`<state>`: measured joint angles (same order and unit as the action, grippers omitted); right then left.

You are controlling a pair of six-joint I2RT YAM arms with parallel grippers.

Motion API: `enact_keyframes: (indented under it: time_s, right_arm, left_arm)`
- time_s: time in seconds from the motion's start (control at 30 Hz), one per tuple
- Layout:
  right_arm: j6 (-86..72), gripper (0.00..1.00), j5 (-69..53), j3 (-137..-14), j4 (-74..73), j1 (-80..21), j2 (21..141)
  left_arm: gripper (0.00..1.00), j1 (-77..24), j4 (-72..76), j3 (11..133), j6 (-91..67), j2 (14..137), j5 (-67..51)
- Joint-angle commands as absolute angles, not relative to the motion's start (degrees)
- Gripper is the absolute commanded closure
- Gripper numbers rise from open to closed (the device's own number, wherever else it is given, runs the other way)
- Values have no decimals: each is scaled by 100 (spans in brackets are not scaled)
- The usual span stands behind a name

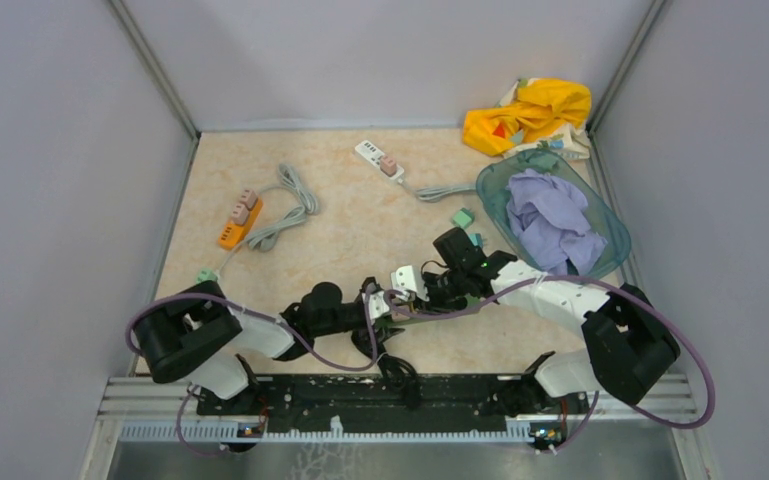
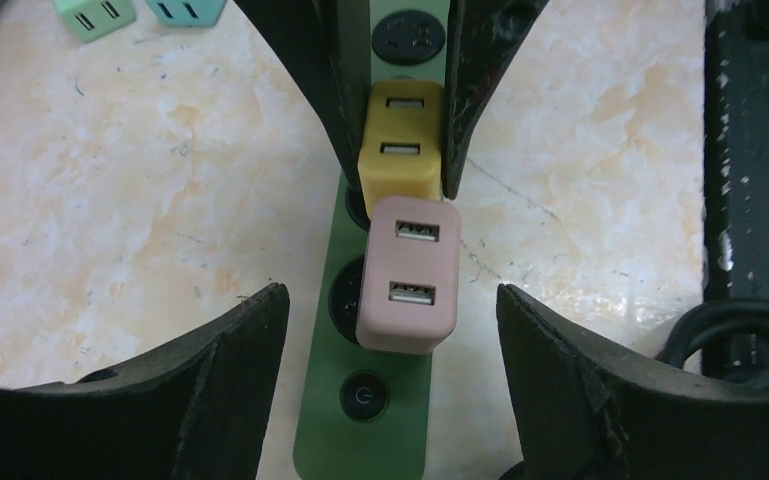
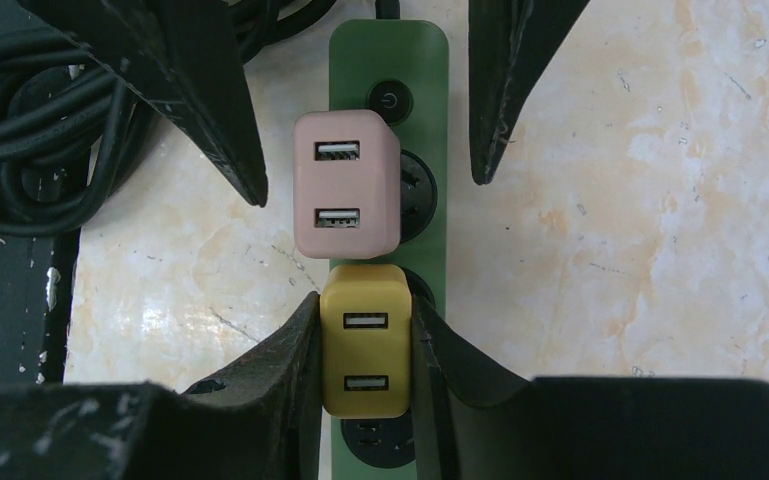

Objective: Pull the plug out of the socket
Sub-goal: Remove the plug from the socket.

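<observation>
From above, you see the left arm point(image 1: 260, 335) and the right arm point(image 1: 550, 295) reach in and meet near the front middle of the desk point(image 1: 360, 220). The thing they work on is mostly hidden under them here. Farther back lie an orange power strip point(image 1: 233, 228) and a white power strip point(image 1: 378, 158). At the back right stands a blue-green basket point(image 1: 493, 203) with a purple cloth point(image 1: 555, 220) in it. A yellow cloth point(image 1: 528, 115) lies behind it.

From the left wrist, you look down on a green power strip point(image 2: 360, 440) lying on the desk. A pink plug point(image 2: 410, 275) sits on it. A yellow plug point(image 2: 400, 150) sits right next to it, farther from the camera. Your left tool point(image 2: 390, 300) is wide open. Its two black fingers point(image 2: 210, 390) stand one on each side of the pink plug. There is a gap on both sides, so it holds nothing. At the top, the other arm's fingers press on both sides of the yellow plug. Two small green cubes point(image 2: 88, 17) lie at the top left.

From the right wrist, your right tool point(image 3: 365, 310) is closed tight on the yellow plug, one finger on each side. The yellow plug sits on the green power strip. The pink plug sits just past it, near the strip's round power button point(image 3: 388, 100). The left tool's fingers hang on each side of the pink plug and do not touch it. Black cables point(image 3: 50, 110) lie at the left.
</observation>
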<state>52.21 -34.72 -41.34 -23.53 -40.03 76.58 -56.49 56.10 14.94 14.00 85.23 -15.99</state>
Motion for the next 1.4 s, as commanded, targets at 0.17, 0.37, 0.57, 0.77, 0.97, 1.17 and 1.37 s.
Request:
enact_keyframes:
  time_s: [0.17, 0.37, 0.57, 0.77, 0.97, 1.17, 1.37]
  right_arm:
    - [5359, 100, -3555, -4386, -2588, -4100, 7594]
    - [5370, 100, -3608, -4403, -2632, -4091, 7563]
    - [5396, 100, -3694, -4403, -2650, -4007, 7533]
    - [5388, 100, -3815, -4351, -2610, -3908, 7476]
    - [4859, 100, -4456, -4089, -1956, -4109, 7359]
    - [4603, 100, -3874, -4135, -1634, -3684, 7271]
    - [5735, 100, -4205, -3960, -2427, -3112, 6946]
  left_arm:
    - [20, -5638, 5718, 1777, 1905, 9251, -1608]
    - [23, -5634, 5721, 1862, 2044, 9517, -1586]
    - [39, -5625, 5710, 1881, 2015, 9738, -1634]
    - [90, -5625, 5731, 1870, 1890, 9784, -1709]
    - [99, -5625, 5542, 2004, 1822, 9889, -1980]
    - [99, -5618, 5443, 1987, 1746, 9915, -2186]
    - [99, -5560, 5409, 1901, 1614, 9922, -2295]
